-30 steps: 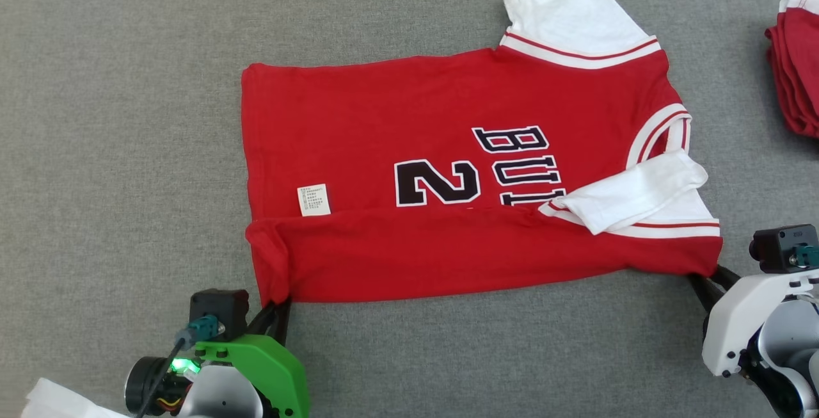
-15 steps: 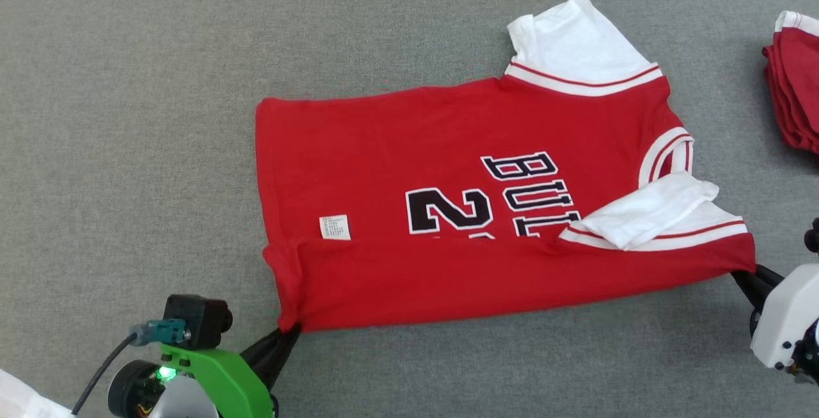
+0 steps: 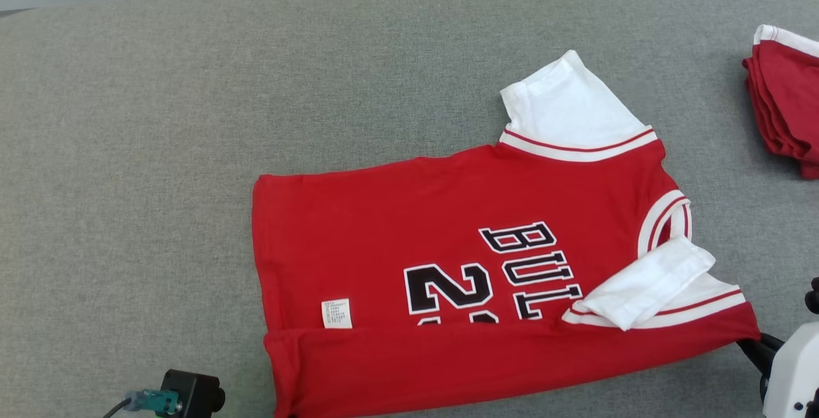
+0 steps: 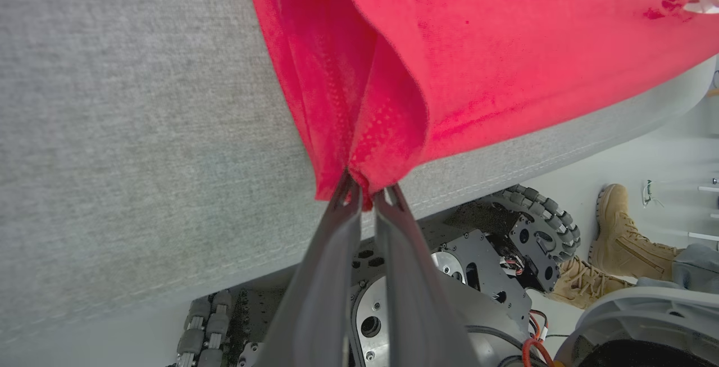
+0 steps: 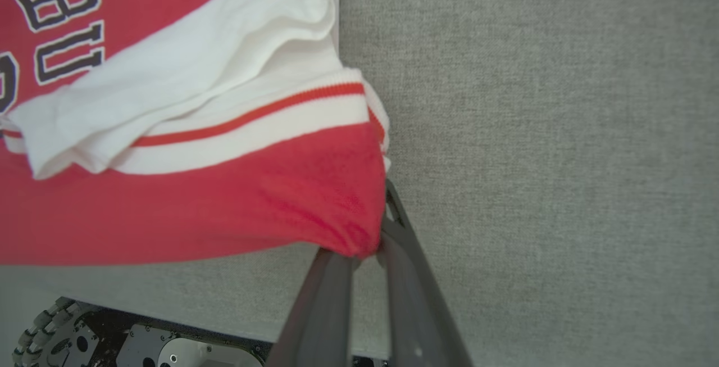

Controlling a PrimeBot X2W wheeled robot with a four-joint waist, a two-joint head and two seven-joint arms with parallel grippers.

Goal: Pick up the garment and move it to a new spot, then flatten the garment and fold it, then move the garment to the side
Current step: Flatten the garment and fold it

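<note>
The garment (image 3: 448,245), a red jersey with white sleeves and black lettering, lies spread on the grey table (image 3: 160,149), its near strip folded over. In the left wrist view my left gripper (image 4: 365,190) is shut on the garment's (image 4: 449,75) bunched near-left corner, right at the table's front edge. My right gripper (image 5: 373,249) is shut on the garment's (image 5: 253,204) near-right corner, below the folded white sleeve (image 5: 168,86). The head view shows the right gripper's dark fingers (image 3: 754,349) at that same corner.
A stack of folded red garments (image 3: 784,104) sits at the table's right edge. Under the table's front edge are my wheeled base (image 4: 539,215) and a person's tan boots (image 4: 623,243). Bare grey cloth lies left of and behind the jersey.
The head camera has tilted up, so everything sits lower in the picture. Both grippers have drawn back toward the near edge with the garment's corners, pulling it slightly nearer.
</note>
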